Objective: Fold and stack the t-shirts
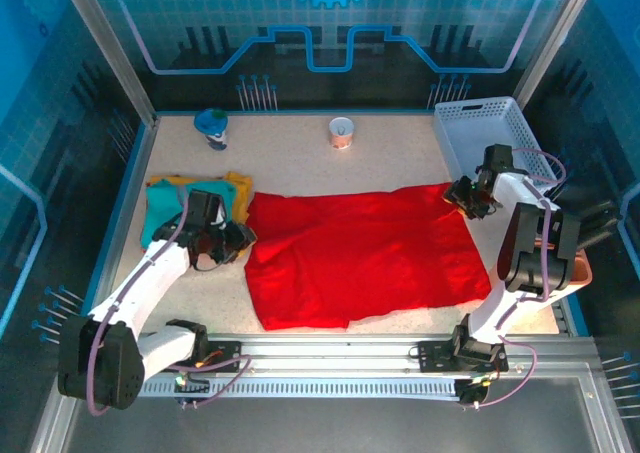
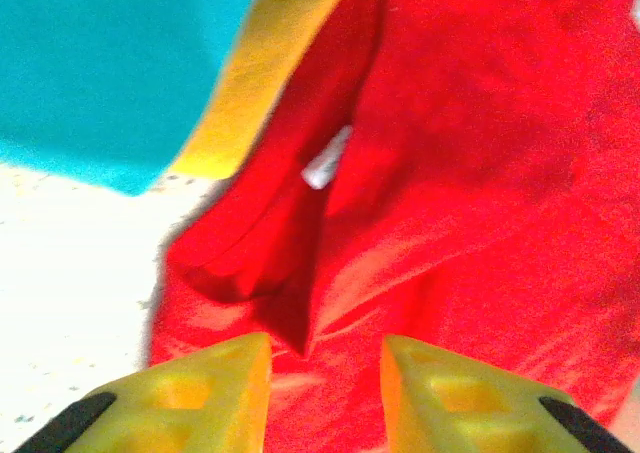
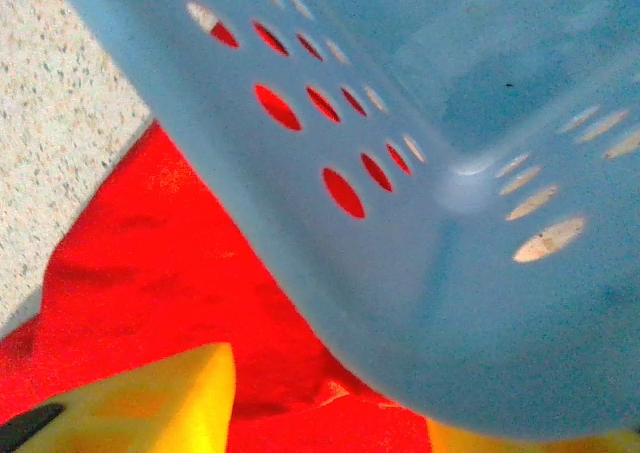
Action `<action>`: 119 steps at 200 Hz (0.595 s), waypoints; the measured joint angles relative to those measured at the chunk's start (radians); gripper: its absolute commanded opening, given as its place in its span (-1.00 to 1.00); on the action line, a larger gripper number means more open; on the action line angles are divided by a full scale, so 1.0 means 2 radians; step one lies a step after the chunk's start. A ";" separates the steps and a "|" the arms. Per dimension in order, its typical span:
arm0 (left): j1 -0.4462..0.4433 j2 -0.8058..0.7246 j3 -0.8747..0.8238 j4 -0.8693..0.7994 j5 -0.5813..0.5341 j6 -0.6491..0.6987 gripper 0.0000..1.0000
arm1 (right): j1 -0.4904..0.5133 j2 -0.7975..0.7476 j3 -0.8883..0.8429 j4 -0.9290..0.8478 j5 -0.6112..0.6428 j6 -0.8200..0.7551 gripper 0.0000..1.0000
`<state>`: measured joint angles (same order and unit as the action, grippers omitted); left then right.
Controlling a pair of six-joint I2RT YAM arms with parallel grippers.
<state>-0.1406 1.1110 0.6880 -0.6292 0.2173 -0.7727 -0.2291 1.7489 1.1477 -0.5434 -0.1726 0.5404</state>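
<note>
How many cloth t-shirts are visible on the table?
3. A large plain red cloth t-shirt lies spread in the middle; a folded teal t-shirt rests on a folded yellow-orange t-shirt at the left. Others may be hidden underneath.

You had soft, matt cloth in the red shirt (image 1: 360,253), smooth plastic in the corner basket (image 1: 480,123), and a speckled, grainy table (image 1: 290,153).

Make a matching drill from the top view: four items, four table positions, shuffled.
Items
1. red t-shirt
2. teal t-shirt
3. basket
4. cup

Positions
a. far right corner
b. spread across the middle
c. far edge, near centre
d. left side, lying on the yellow-orange t-shirt

Pairs: 1-b, 2-d, 3-a, 4-c
</note>
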 measured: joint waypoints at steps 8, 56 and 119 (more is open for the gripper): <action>-0.001 -0.002 0.002 -0.008 -0.009 0.007 -0.26 | 0.002 -0.001 -0.001 -0.001 -0.002 -0.002 0.22; -0.070 -0.010 0.057 -0.029 -0.055 0.044 -0.23 | 0.043 -0.049 -0.019 -0.002 -0.019 -0.011 0.68; -0.236 0.083 0.074 -0.013 -0.133 0.049 -0.14 | 0.095 -0.125 -0.086 0.010 -0.026 -0.005 0.76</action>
<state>-0.6128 1.2778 0.8356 -0.6548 -0.0479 -0.6739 -0.0391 1.4982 0.9764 -0.5240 -0.2237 0.5297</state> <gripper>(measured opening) 0.437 0.879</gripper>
